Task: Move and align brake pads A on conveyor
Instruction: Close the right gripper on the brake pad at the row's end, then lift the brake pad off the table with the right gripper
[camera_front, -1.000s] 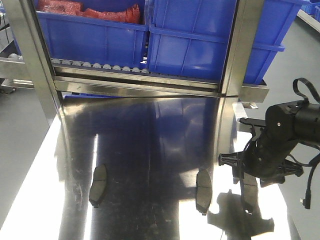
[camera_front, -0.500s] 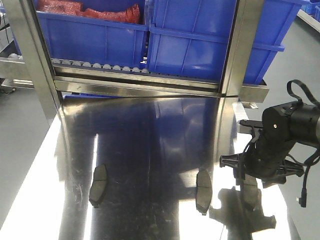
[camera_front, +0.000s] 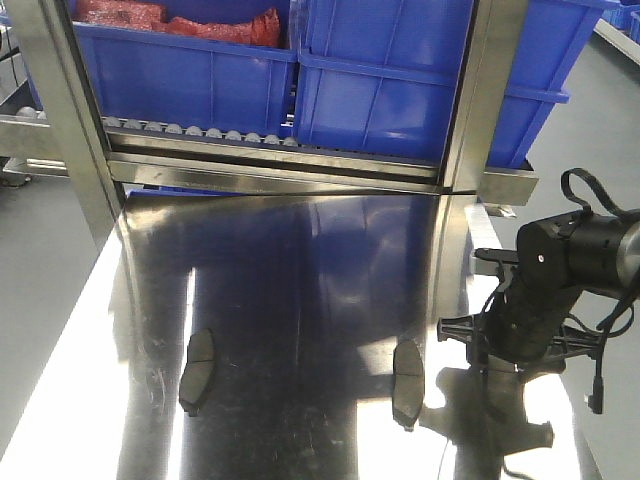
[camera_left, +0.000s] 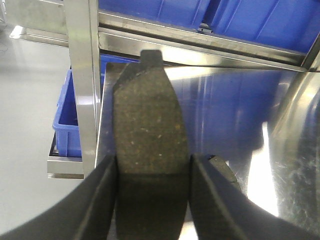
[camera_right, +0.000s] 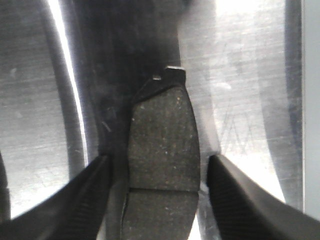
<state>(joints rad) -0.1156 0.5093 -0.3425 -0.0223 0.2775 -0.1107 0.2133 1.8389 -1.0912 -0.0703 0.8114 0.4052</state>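
My left gripper is shut on a dark grey brake pad, both fingers pressed against its long sides. Another pad lies on the steel just right of it. In the right wrist view a third pad lies flat on the steel tabletop between the fingers of my open right gripper, with a gap on each side. In the front view my right gripper points down at the table's right side, and two pads lie loose on the steel. The conveyor is out of view.
The shiny steel tabletop reflects the blue bins on the roller rack behind it. Steel posts stand at the table's back corners. A low blue bin sits beyond the table's left edge.
My right arm has sunk lower over the pad at the table's right side, its shadow drawing in beneath it. The two loose pads have not moved.
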